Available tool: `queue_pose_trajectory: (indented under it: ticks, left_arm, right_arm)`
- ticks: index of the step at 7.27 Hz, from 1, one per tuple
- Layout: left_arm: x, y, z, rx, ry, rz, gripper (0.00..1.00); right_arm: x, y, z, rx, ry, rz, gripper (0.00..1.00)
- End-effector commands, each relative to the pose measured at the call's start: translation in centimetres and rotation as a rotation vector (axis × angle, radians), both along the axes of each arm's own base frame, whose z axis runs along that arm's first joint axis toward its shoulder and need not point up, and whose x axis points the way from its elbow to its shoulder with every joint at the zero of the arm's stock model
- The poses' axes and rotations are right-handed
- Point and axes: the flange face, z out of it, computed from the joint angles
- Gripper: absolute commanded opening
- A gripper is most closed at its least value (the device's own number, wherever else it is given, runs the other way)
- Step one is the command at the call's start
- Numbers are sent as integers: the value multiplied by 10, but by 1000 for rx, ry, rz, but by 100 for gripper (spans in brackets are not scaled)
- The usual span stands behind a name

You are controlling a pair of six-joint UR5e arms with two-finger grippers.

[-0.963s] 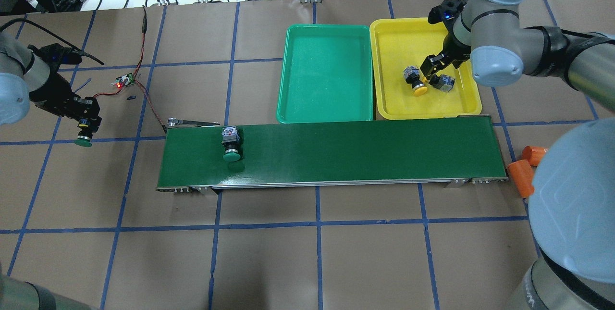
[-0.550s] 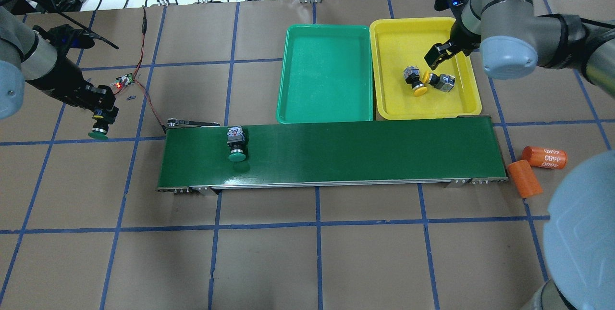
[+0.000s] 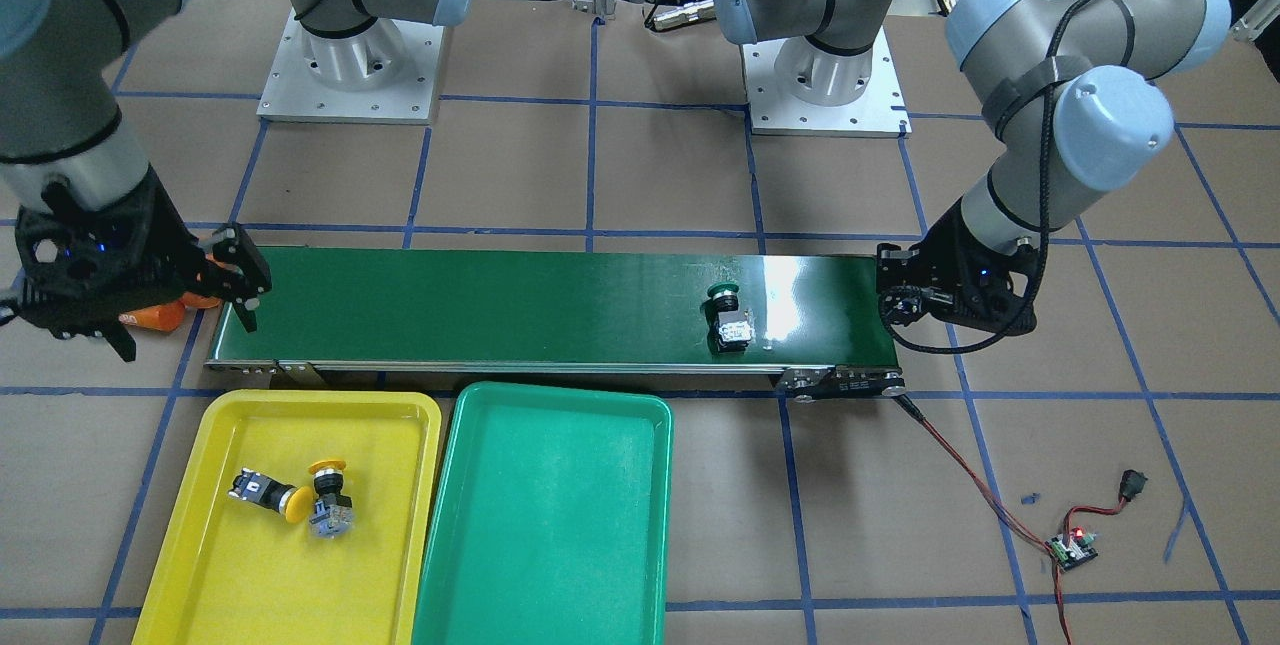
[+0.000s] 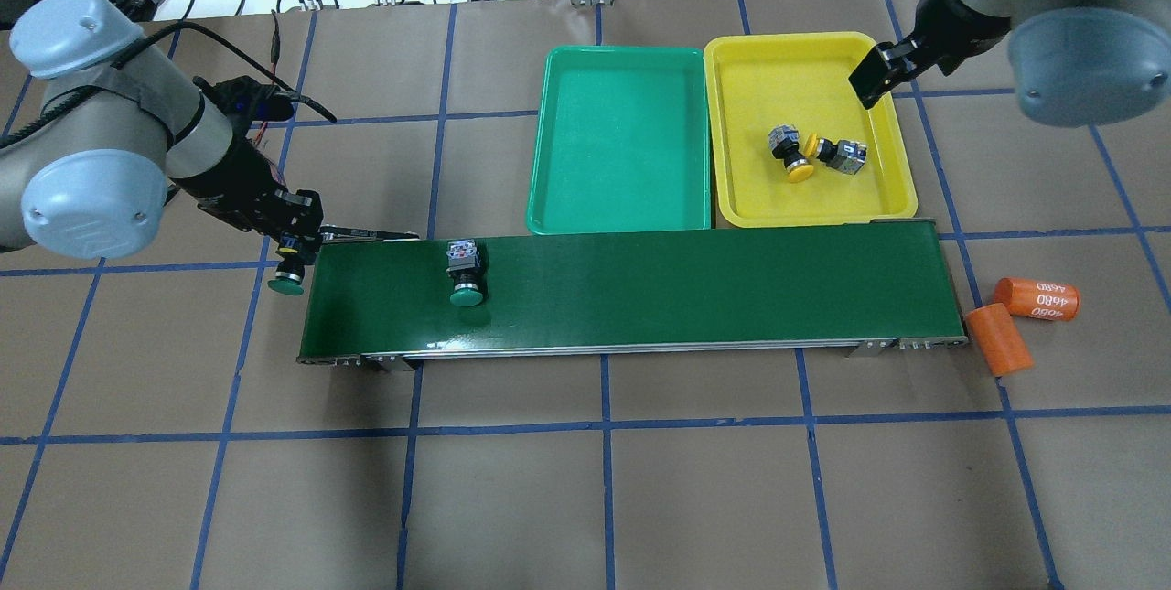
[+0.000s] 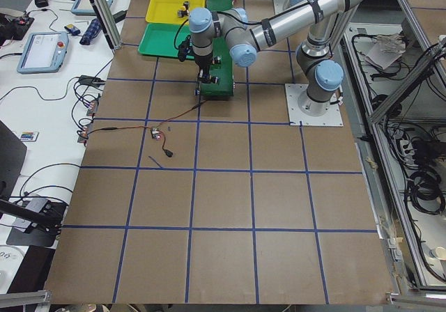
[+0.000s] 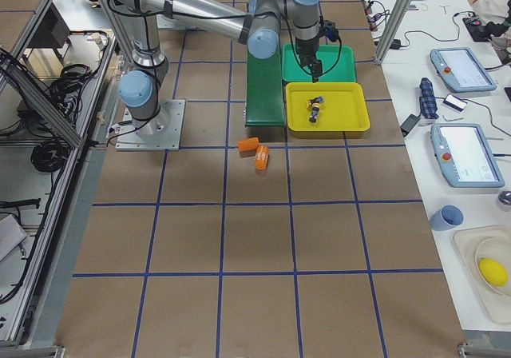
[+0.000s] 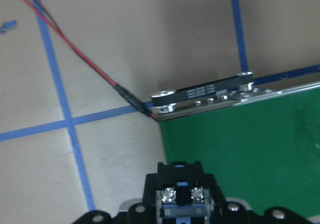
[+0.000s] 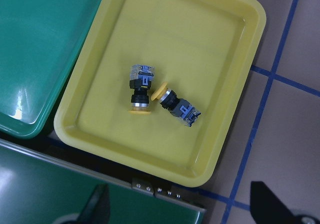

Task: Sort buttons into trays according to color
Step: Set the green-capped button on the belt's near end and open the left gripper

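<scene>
My left gripper (image 4: 293,247) is shut on a green-capped button (image 4: 286,285) and holds it just off the left end of the belt; its contact block shows between the jaws in the left wrist view (image 7: 180,196). A second green button (image 4: 465,275) lies on the belt, also in the front view (image 3: 727,317). Two yellow buttons (image 4: 789,153) (image 4: 842,155) lie together in the yellow tray (image 4: 759,69). The green tray (image 4: 622,142) holds nothing. My right gripper (image 4: 871,82) is open and empty, raised over the yellow tray's far right rim; its spread fingers (image 8: 97,204) frame the wrist view.
The long dark-green conveyor belt (image 4: 686,288) runs in front of both trays. Two orange cylinders marked 4680 (image 4: 1038,297) (image 4: 999,338) lie off its right end. A small circuit board (image 3: 1072,547) with red wires sits beyond its left end.
My left gripper has carried its green button right to the belt's left end. My right gripper has lifted up and away from the yellow buttons. The belt's green button has drifted slightly right.
</scene>
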Motion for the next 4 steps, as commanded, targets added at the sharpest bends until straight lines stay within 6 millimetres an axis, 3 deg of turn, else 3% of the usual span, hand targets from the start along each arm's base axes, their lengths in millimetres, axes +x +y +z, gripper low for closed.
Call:
queue_pose_trajectory:
  ticks: [1,4]
  left_arm:
    - [-7,6,-18,11,-5,1,0]
    - [-8,-2,-41,11,14,12,0]
  right_arm:
    - [6,29,35,-8,0,2,100]
    - [10,35,44,-25,-2,9,100]
